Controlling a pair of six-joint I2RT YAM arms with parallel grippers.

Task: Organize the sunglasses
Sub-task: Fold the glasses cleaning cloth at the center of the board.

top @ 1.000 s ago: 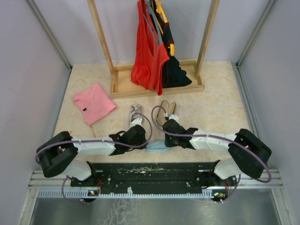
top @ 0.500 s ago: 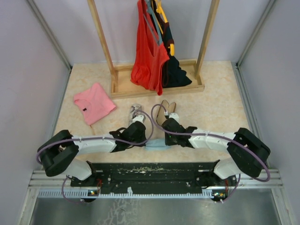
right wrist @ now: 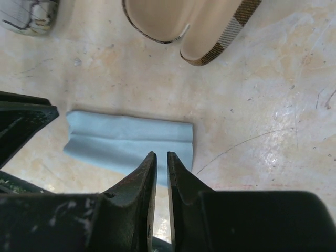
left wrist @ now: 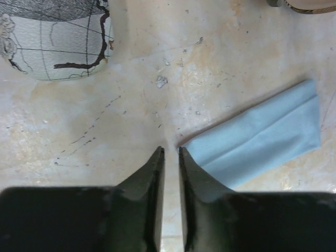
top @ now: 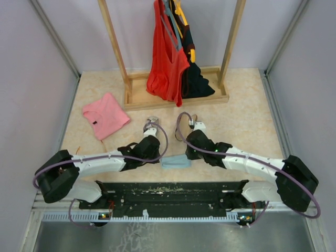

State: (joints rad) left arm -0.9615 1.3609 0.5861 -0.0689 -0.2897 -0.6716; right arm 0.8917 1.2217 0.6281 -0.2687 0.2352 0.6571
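The sunglasses are out of view in every frame. A folded light blue cloth lies flat on the table between my two grippers, also visible as the cloth and the cloth. My left gripper hovers just left of the cloth's corner, jaws a narrow slit apart with bare table between them. My right gripper hangs over the cloth's near right edge, jaws likewise slightly parted and holding nothing. An open case with beige lining and a plaid outside lies beyond the cloth.
A grey-white pouch with a map-like print sits beyond the left gripper. A folded pink garment lies at the left. A wooden rack with red and dark clothes stands at the back.
Both pairs of jaws have parted slightly and drawn off the cloth, which now lies free and folded. The right arm has swung outward to the right.
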